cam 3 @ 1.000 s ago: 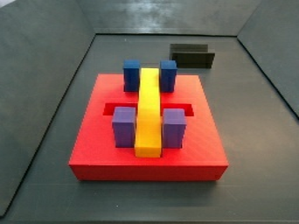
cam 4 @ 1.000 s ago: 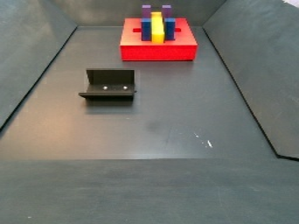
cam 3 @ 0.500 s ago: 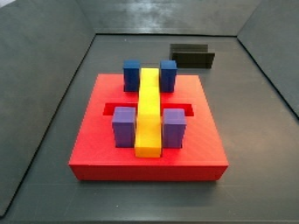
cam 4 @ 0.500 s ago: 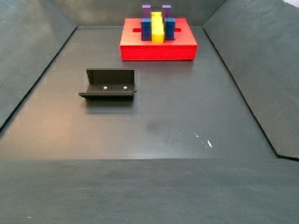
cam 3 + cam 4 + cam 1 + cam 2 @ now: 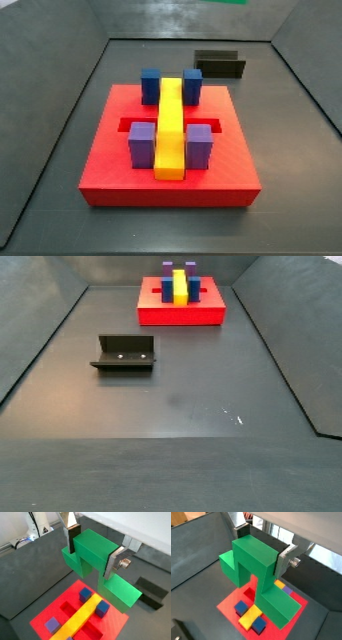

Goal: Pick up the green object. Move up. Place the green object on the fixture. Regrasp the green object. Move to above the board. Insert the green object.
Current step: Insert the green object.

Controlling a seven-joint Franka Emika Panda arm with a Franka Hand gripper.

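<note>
Gripper (image 5: 95, 548) around matte green object (image 5: 100, 567)

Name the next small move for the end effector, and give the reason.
Probably lower straight down toward the board. In both wrist views the end effector is shut on the green object, which hangs above the yellow bar, well clear of it.

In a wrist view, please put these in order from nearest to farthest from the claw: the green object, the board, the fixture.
1. The green object: clamped between the fingers of the claw, so touching it.
2. The board: red, on the floor directly below the claw.
3. The fixture: black, on the floor off to the side, beyond the board's edge.
</note>
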